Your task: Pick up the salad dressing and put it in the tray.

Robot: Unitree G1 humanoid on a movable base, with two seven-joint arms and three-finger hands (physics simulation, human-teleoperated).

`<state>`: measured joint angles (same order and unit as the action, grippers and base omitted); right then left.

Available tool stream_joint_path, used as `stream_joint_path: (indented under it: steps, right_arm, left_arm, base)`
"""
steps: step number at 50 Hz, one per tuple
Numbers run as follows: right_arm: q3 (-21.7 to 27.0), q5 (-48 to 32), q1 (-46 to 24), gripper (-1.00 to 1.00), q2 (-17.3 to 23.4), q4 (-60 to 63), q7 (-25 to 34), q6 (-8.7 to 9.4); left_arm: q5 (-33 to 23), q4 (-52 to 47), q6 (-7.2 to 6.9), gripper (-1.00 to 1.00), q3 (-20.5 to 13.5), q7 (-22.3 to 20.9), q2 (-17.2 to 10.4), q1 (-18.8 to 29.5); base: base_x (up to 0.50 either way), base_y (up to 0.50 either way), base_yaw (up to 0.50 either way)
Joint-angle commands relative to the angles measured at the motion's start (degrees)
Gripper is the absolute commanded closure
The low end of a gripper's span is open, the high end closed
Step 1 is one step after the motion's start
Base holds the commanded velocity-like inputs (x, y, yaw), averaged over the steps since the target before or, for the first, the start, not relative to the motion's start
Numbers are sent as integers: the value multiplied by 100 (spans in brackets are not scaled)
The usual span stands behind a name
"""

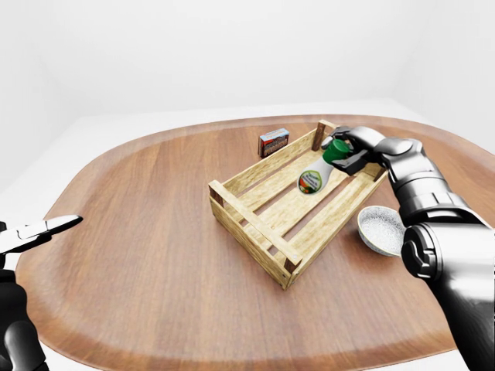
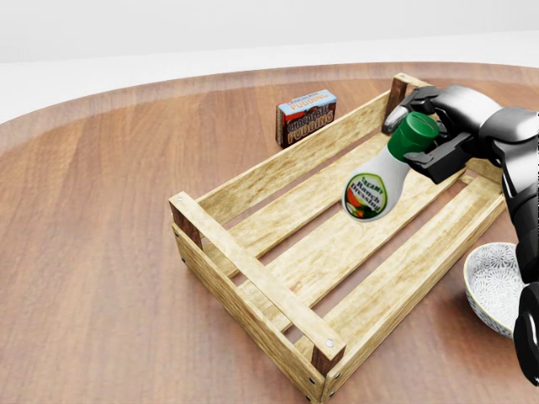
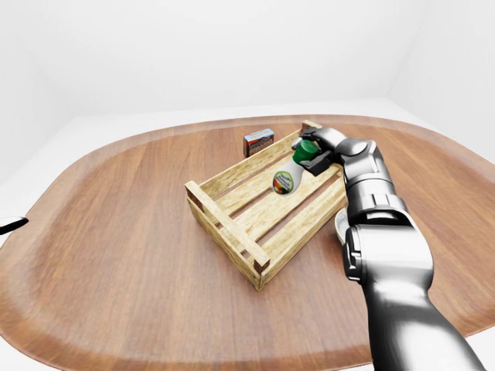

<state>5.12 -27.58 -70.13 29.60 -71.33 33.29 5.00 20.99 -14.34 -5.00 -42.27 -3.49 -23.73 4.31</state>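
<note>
Currently the right hand [image 2: 438,126] has its fingers closed round the green cap end of the salad dressing bottle [image 2: 377,187]. Bottle is tilted, cap up toward the upper right in the head view, white body with the label angled down-left. It sits over the inside of the wooden tray [image 2: 253,278], near the tray's upper-right end. Can't tell whether the bottle's bottom is touching the slats or just above them.

The tray is a slatted crate lying diagonally across the round wooden table [image 1: 155,255], running lower-left to upper-right in all views. Its corner posts are darker wood.

A small pudding box [image 2: 306,116] stands on the table just beside the tray's upper-left long side, outside it and apart from the bottle.

A white speckled bowl [image 1: 380,229] sits on the table close to the tray's lower-right long side, outside the tray; the right forearm partly covers it in the right-eye view.

Left hand [image 1: 35,232] is at the left edge of the left-eye view, low, well apart from the tray, with nothing in it. Fingers look stretched out, pointing right. Only a sliver of it shows in the right-eye view; the head view doesn't show it.
</note>
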Motion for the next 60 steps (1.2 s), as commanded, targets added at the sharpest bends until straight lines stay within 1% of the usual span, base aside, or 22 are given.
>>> stream_joint_path:
  steps: [1, 3, 7, 8, 9, 13, 19, 27, 33, 45, 56, 60]
  right_arm:
    - [307, 199, 295, 100, -33, -463, -938, 0]
    - [307, 164, 352, 100, -75, -496, -1076, 0]
    - [337, 97, 390, 100, -204, -547, -1717, 0]
    - [360, 100, 402, 100, -222, -559, -1787, 0]
    - [289, -19, 455, 100, -259, -582, -2000, 0]
    - [374, -53, 545, 100, -340, -616, -2148, 0]
    - [398, -181, 805, 100, -483, -665, -2091, 0]
    - [399, -396, 948, 100, -549, -694, -2165, 0]
    - [320, -662, 898, 100, -596, -709, -1919, 0]
    - [241, -1018, 869, 100, -471, -703, -1803, 0]
    - [126, -1440, 693, 100, -463, -720, -1635, 0]
    - [146, -1537, 761, 100, -465, -729, -1594, 0]
  left_arm:
    - [-21, -10, 0, -100, 25, 2, 16, -1]
    - [-21, -10, 0, -100, 27, 5, 16, 3]
    - [-25, -33, 0, -100, 24, -2, 29, -11]
    - [-23, -31, 0, -100, 22, -3, 28, -9]
    - [-31, -16, 0, -100, 26, -1, 28, -3]
    - [-46, 8, 0, -100, 44, -6, 36, -2]
    - [-69, 44, 0, -100, 76, -9, 45, 5]
    - [-79, 57, 0, -100, 99, -8, 51, 9]
    - [-78, 57, 0, -100, 89, -18, 56, -3]
    - [-84, 81, 0, -100, 111, -17, 62, 3]
    - [-65, 97, 0, -100, 90, -25, 47, 5]
    - [-72, 116, 0, -100, 99, -24, 46, 6]
  base:
    - [0, 0, 0]
    - [0, 0, 0]
    - [0, 0, 0]
    - [0, 0, 0]
    - [0, 0, 0]
    - [0, 0, 0]
    - [0, 0, 0]
    - [0, 0, 0]
    - [0, 0, 0]
    - [0, 0, 0]
    - [0, 0, 0]
    - [0, 0, 0]
